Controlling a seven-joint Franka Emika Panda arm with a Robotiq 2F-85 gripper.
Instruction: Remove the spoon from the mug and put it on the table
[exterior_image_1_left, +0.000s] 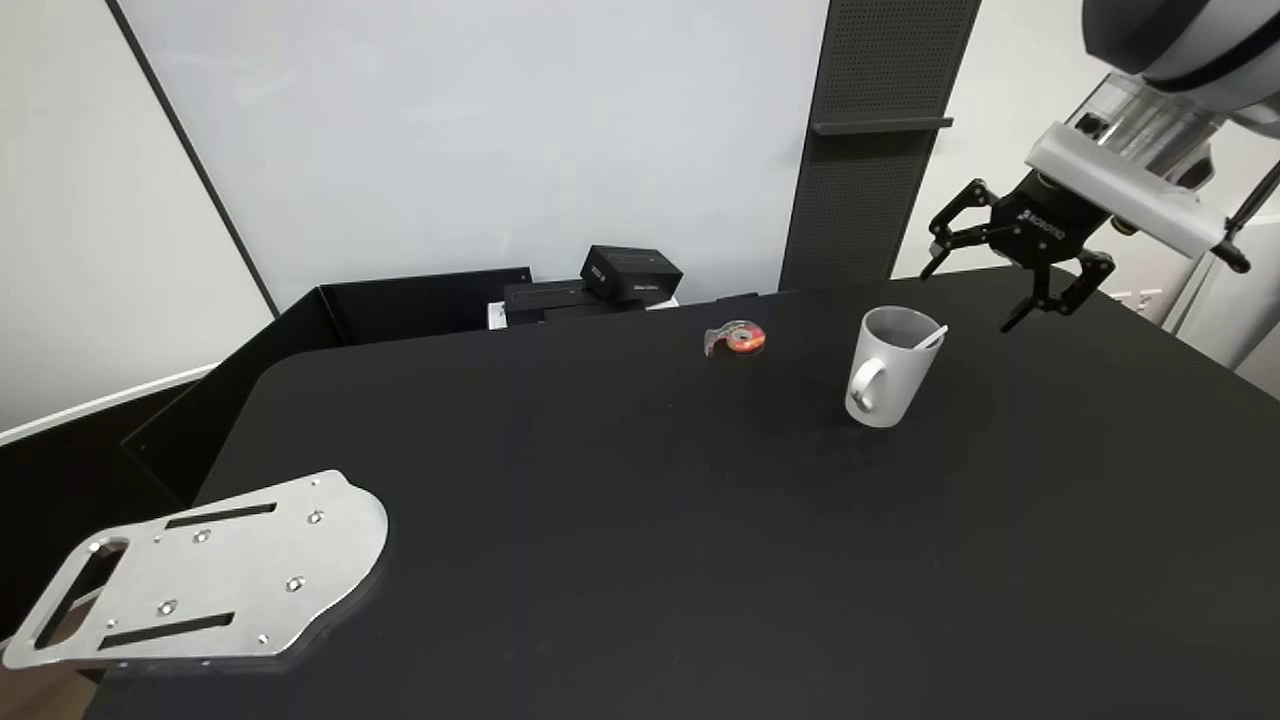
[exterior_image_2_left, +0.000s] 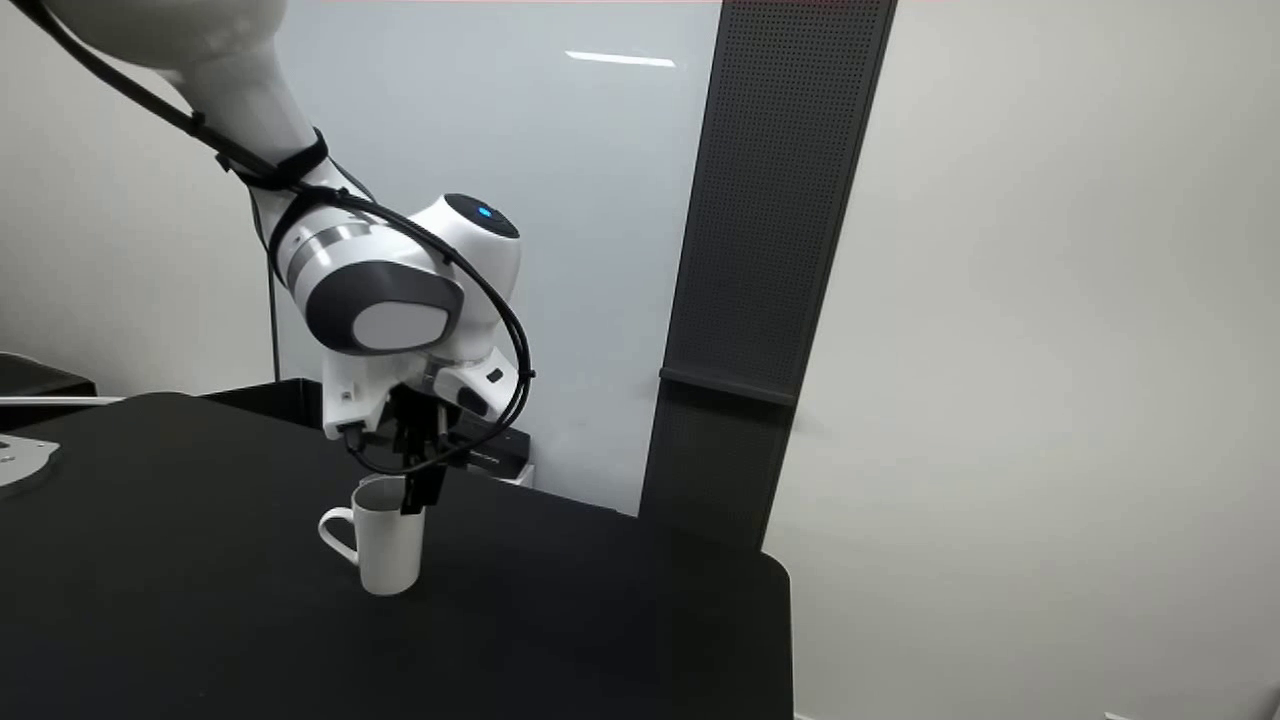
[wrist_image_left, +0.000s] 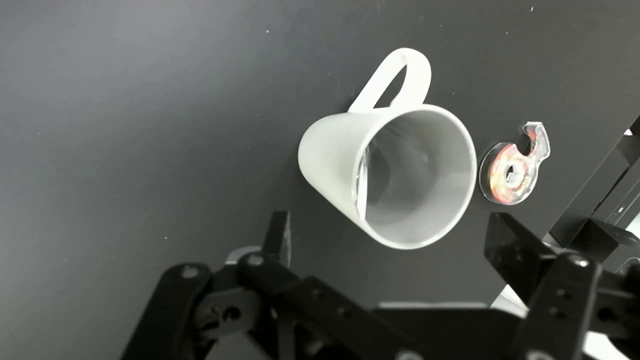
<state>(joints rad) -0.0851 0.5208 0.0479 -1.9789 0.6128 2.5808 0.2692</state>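
Observation:
The white mug (exterior_image_1_left: 882, 385) stands upright on the black table (exterior_image_1_left: 600, 520), its handle to one side; it also shows in an exterior view (exterior_image_2_left: 390, 550) and the wrist view (wrist_image_left: 330, 155). The white spoon (exterior_image_1_left: 932, 338) leans in the mug, its handle end just past the rim on the side toward my gripper. In the wrist view the spoon (wrist_image_left: 363, 190) lies along the inner wall. My gripper (exterior_image_1_left: 968, 298) is open and empty, above and beside the mug, apart from it. In the wrist view its fingers (wrist_image_left: 387, 237) are spread wide, with the mug beyond them.
A clear tape dispenser with red-orange tape (exterior_image_1_left: 742, 338) lies on the table near the mug; it also shows in the wrist view (wrist_image_left: 512, 172). A light grey perforated plate (exterior_image_1_left: 240, 570) lies at a table corner. Black boxes (exterior_image_1_left: 630, 275) stand behind the table's back edge.

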